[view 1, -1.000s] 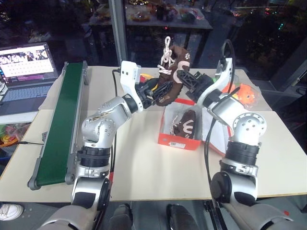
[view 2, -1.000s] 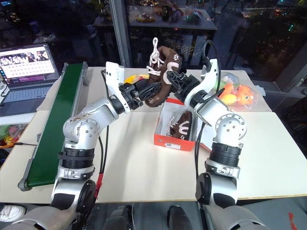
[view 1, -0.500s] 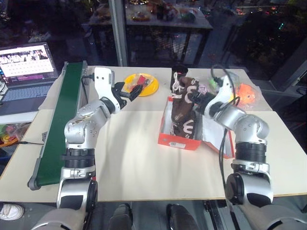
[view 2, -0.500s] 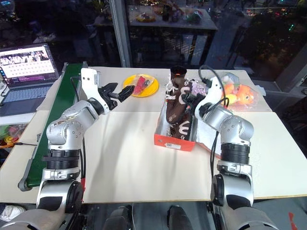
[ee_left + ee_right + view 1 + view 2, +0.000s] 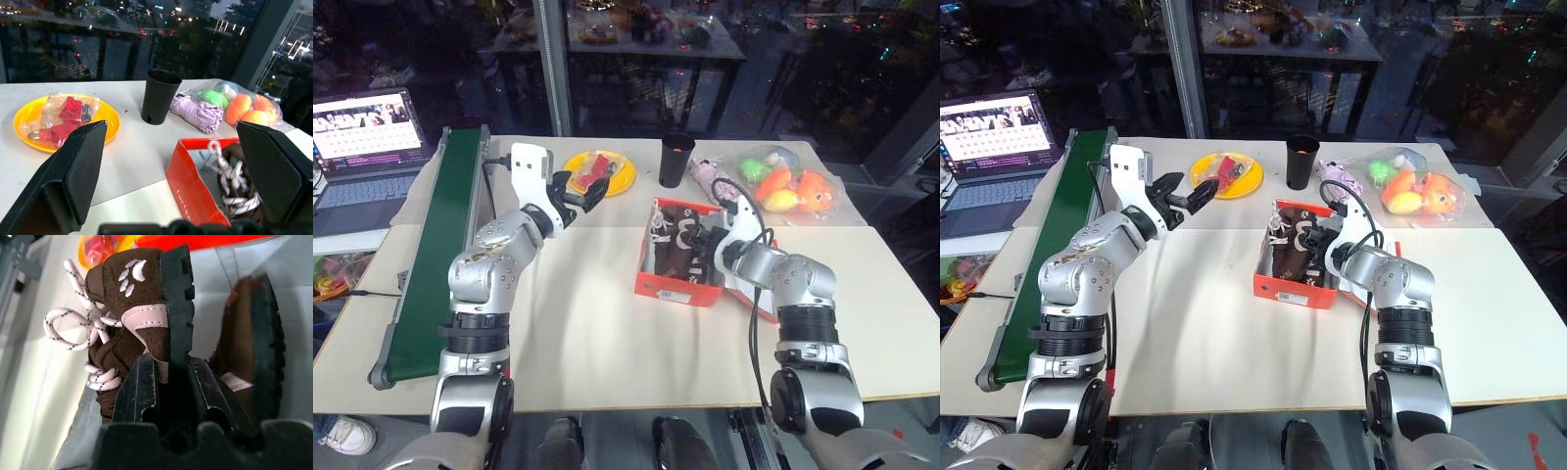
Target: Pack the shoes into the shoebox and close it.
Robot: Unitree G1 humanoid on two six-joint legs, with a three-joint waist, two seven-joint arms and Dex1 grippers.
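Both shoes (image 5: 683,245) sat inside the shoebox (image 5: 677,287), which stood open on the pale table (image 5: 597,333) a little right of centre, its red-orange wall facing me. In the right wrist view one shoe (image 5: 142,328) lay on its side with its pale laces looped outward and its black sole turned toward the second shoe (image 5: 257,342), which lay along the white inner wall — I could not tell whether the two touched. The right gripper (image 5: 168,382) reached into the box from its right side and was pinched on the near shoe, the two black fingers (image 5: 134,391) pressed against the brown upper and the edge of the sole. The box lid (image 5: 756,294) lay flapped out to the right, mostly hidden behind my right arm. The left gripper (image 5: 579,191) hung above the table well left of the box, fingers spread wide and holding nothing, pointed toward the yellow plate (image 5: 619,181). The plate carried red pieces in clear wrapping. Behind the box stood a black cup (image 5: 675,160), upright; just right of it lay a pale purple folded umbrella (image 5: 195,112) and a clear bag of coloured toy fruit (image 5: 788,186). Along the table's left edge ran a green conveyor belt (image 5: 435,250), with an open laptop (image 5: 362,137) beyond it.
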